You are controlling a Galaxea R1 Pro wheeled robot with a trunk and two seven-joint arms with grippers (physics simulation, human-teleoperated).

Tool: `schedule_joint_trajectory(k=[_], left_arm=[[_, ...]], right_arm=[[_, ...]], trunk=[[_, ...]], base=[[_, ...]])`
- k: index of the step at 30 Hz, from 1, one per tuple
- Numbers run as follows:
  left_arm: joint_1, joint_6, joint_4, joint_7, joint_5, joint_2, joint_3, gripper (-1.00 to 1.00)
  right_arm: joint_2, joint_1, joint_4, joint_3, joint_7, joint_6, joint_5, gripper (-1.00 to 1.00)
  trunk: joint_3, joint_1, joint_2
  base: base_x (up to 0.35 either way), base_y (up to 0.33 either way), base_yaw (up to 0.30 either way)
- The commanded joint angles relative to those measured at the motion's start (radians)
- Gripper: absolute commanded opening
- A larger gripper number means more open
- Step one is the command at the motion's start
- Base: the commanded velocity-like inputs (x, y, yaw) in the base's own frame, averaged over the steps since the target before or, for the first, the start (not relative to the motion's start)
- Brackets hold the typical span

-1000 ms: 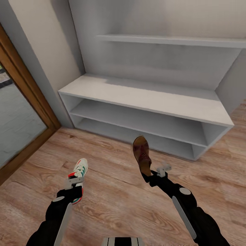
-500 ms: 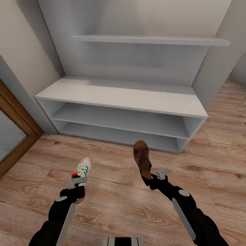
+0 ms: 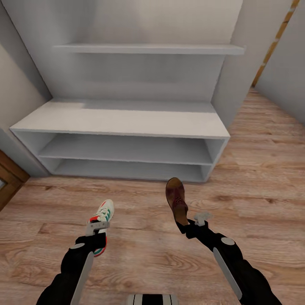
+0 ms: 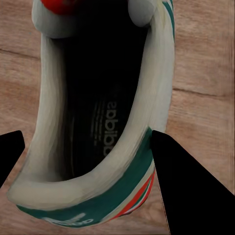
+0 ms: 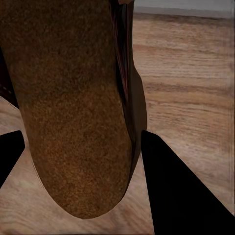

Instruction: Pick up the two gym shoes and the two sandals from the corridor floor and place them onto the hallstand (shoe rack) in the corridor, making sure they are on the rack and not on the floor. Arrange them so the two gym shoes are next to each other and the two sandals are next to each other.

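Now it is the carrying step: left jaws pinch a gym shoe, right jaws pinch a sandal; hallstand waits at twelve o'clock, calling for a forward reach onto its surface.

A wooden door frame at my left, grey wall and wood trim to my right

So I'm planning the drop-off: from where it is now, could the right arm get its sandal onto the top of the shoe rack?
Probably yes. The right gripper holds the sandal above bare floor, and nothing stands between it and the rack's top, though the arm or base may need to move forward.
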Motion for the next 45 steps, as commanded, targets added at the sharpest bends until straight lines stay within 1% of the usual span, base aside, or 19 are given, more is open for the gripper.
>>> schedule_joint_trajectory(k=[1, 8, 11, 18, 26, 39, 45], left_arm=[[0.000, 0.003, 0.000, -0.002, -0.002, 0.000, 0.000, -1.00], [0.000, 0.008, 0.001, -0.002, -0.002, 0.000, 0.000, -1.00], [0.000, 0.008, 0.001, -0.002, -0.002, 0.000, 0.000, -1.00], [0.000, 0.008, 0.001, -0.002, -0.003, 0.001, 0.000, -1.00], [0.000, 0.008, 0.001, -0.002, -0.004, 0.001, 0.000, -1.00], [0.000, 0.008, 0.001, -0.002, -0.009, 0.001, -0.001, -1.00], [0.000, 0.010, 0.001, -0.002, -0.009, 0.000, 0.000, -1.00]], right_arm=[[0.000, 0.000, 0.000, 0.000, 0.000, 0.001, -0.004, -1.00], [0.000, 0.000, 0.000, 0.001, 0.000, 0.001, -0.003, -1.00], [0.000, 0.000, 0.000, 0.002, -0.002, 0.001, -0.002, -1.00], [0.000, 0.000, 0.000, 0.002, -0.003, 0.001, -0.002, -1.00], [0.000, 0.000, 0.000, 0.002, -0.002, 0.001, -0.002, -1.00], [0.000, 0.000, 0.000, 0.002, -0.002, 0.001, -0.002, -1.00], [0.000, 0.000, 0.000, 0.001, -0.002, 0.001, -0.002, -1.00]], trunk=[[0.000, 0.000, 0.000], [0.000, 0.000, 0.000], [0.000, 0.000, 0.000], [0.000, 0.000, 0.000], [-0.006, 0.000, 0.000], [-0.007, 0.000, 0.000], [-0.007, 0.000, 0.000]], base=[[0.000, 0.000, -0.291], [0.000, -0.001, -0.284], [0.000, -0.073, -0.123], [0.000, -0.102, -0.012], [0.000, -0.037, 0.144], [-0.002, -0.280, 0.015], [-0.100, -0.303, 0.000]])
